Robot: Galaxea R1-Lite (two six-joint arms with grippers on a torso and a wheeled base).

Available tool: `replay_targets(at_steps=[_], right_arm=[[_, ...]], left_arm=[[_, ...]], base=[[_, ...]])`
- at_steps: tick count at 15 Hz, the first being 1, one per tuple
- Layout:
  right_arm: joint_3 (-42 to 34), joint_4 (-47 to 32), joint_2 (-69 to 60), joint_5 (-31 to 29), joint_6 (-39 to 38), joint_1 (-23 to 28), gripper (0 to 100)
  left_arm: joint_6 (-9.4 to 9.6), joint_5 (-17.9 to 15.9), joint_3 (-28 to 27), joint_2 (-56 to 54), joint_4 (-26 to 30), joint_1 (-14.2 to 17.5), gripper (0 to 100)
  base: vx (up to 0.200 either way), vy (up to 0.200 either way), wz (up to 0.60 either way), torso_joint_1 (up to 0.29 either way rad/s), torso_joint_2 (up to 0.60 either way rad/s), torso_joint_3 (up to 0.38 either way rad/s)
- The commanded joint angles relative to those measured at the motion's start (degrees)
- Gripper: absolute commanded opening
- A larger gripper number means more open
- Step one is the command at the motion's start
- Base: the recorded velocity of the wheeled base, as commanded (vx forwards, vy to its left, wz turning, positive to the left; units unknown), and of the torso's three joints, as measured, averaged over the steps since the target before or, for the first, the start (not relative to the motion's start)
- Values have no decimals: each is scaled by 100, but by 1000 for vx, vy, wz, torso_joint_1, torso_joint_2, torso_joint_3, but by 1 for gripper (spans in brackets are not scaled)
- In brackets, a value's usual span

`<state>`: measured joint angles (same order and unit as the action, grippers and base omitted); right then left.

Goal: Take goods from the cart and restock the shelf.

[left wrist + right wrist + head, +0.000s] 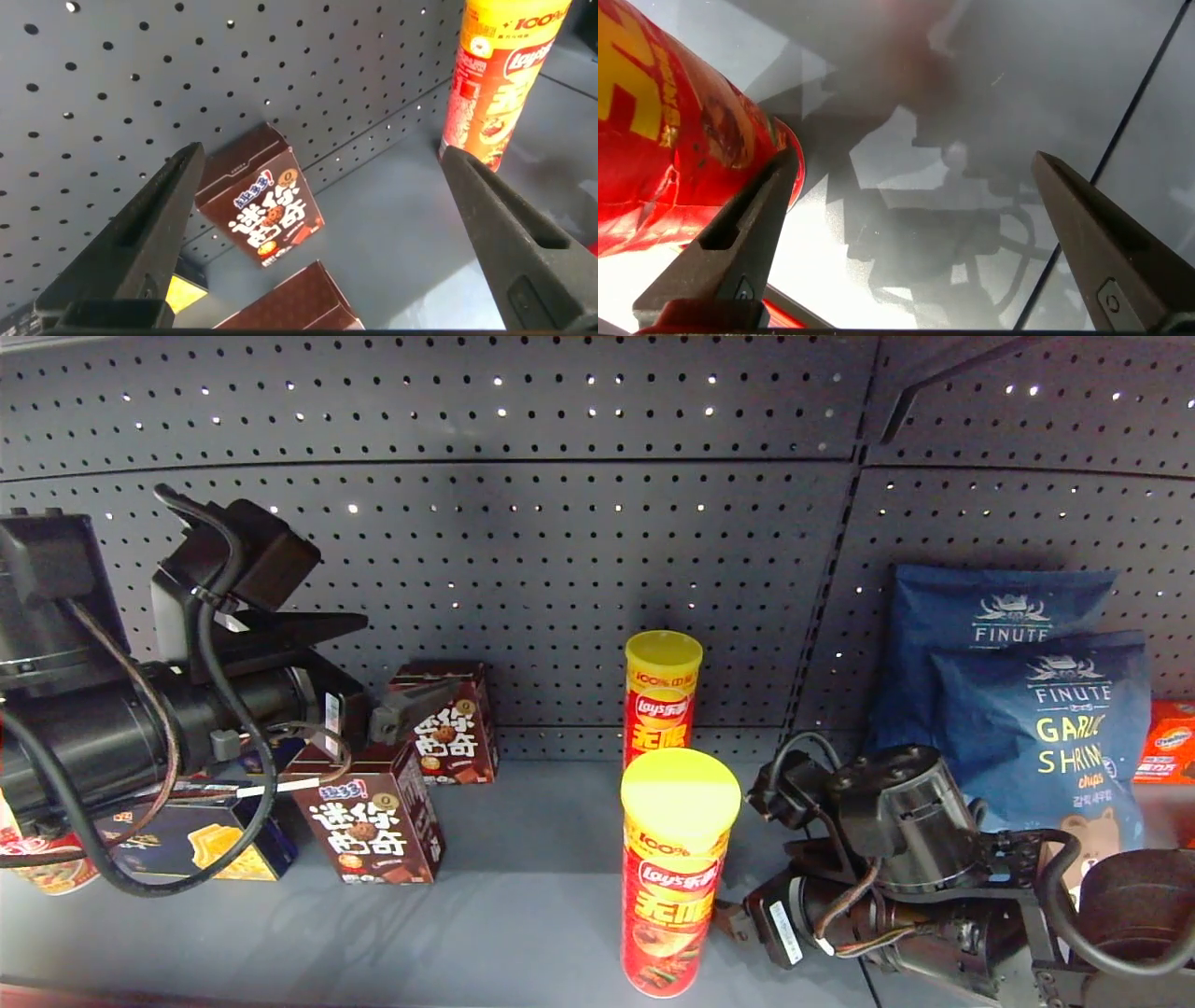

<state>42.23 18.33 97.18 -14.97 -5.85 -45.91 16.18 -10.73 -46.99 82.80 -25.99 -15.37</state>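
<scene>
As the head view showed, the near chip can [680, 868] stood upright on the shelf [523, 896]. Left wrist: the left gripper [318, 233] gaped empty before a chocolate box [266, 210]. Right wrist: the right gripper [915, 233] gaped, with that can cut off beside one finger; contact was indeterminate.

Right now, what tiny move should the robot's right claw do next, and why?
Probably pull the right claw straight back, away from the front chip can. The claw is open and the can stands upright on the shelf just beside it, so it looks set down; a slow retreat avoids tipping it.
</scene>
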Motion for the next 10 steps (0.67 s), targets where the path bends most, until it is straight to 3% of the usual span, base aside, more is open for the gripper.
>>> replay_targets(at_steps=[1,4,6,7,8,10], right_arm=[[-110,3,-112,-6,-4,38,100],[-391,250,-1044,-6,5,302,100],[-461,223,-1993,-6,-4,539,100],[-918,214,-2872,-15,5,864,100],[-1138,206,-3162,-15,5,1014,100],[-2280,91,-4603,-32,40,2139,100]], left_arm=[[-1,1,41,-18,-3,17,100],[-9,9,191,-440,-3,17,100],[-36,18,621,-1284,-3,26,100],[-264,27,1210,-2198,6,131,100],[-405,27,1412,-2488,15,219,100],[-879,124,2379,-3841,138,887,100]], base=[[0,0,0,0,0,0],[0,0,0,0,0,0],[0,0,0,0,0,0],[0,0,0,0,0,0],[0,0,0,0,0,0],[0,0,0,0,0,0]])
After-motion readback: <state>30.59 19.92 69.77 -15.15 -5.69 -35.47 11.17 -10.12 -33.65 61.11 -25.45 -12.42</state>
